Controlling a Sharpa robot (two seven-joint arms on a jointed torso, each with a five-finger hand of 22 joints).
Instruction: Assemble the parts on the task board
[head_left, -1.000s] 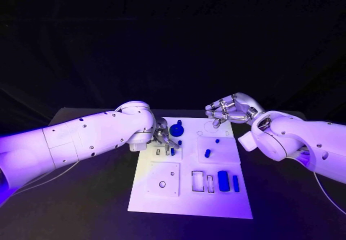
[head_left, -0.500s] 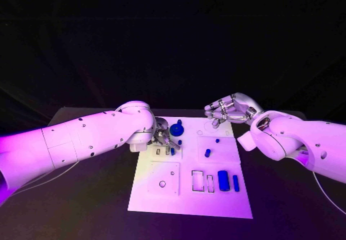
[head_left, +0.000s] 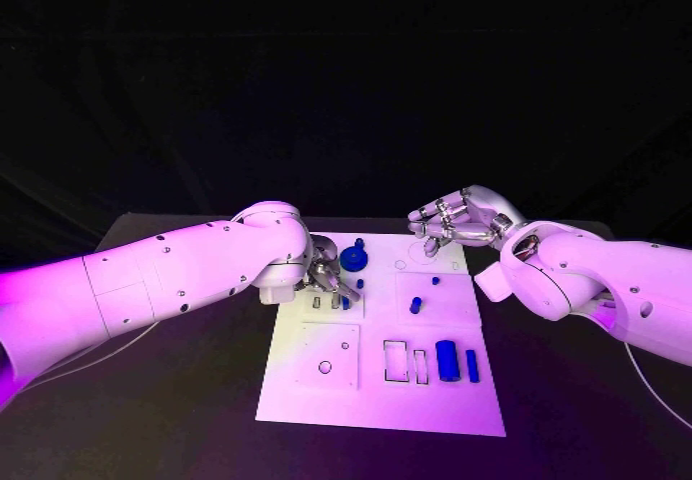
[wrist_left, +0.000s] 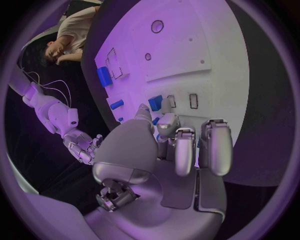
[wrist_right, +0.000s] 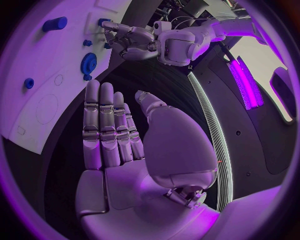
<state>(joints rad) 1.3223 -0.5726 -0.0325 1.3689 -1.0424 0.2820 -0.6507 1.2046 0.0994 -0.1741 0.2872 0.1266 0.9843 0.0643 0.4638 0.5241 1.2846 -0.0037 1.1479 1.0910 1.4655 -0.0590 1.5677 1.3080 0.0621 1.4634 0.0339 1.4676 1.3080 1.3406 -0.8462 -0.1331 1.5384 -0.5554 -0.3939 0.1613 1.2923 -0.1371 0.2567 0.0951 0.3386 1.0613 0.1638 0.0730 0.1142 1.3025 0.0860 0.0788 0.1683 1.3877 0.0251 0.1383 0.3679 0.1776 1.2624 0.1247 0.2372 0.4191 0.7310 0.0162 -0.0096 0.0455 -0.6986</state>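
The white task board (head_left: 382, 400) lies in the middle of the black table. My left hand (head_left: 323, 278) hangs low over its far left part, fingers curled down beside a blue gear (head_left: 353, 260) and a small blue part (head_left: 343, 300). In the left wrist view the thumb tip of my left hand (wrist_left: 169, 150) lies next to that small blue part (wrist_left: 155, 103); a grip is not visible. My right hand (head_left: 454, 226) hovers over the board's far right corner. In the right wrist view my right hand (wrist_right: 125, 145) has its fingers straight and holds nothing.
A blue peg (head_left: 414, 305) stands mid-board. On the board's near part lie a large blue block (head_left: 447, 360) and a thin blue bar (head_left: 472, 366) beside rectangular slots (head_left: 395, 361), with a square plate with holes (head_left: 329, 358) to their left. Dark table surrounds the board.
My left hand's fingers have shifted slightly over the small blue part. The right hand has stayed in place.
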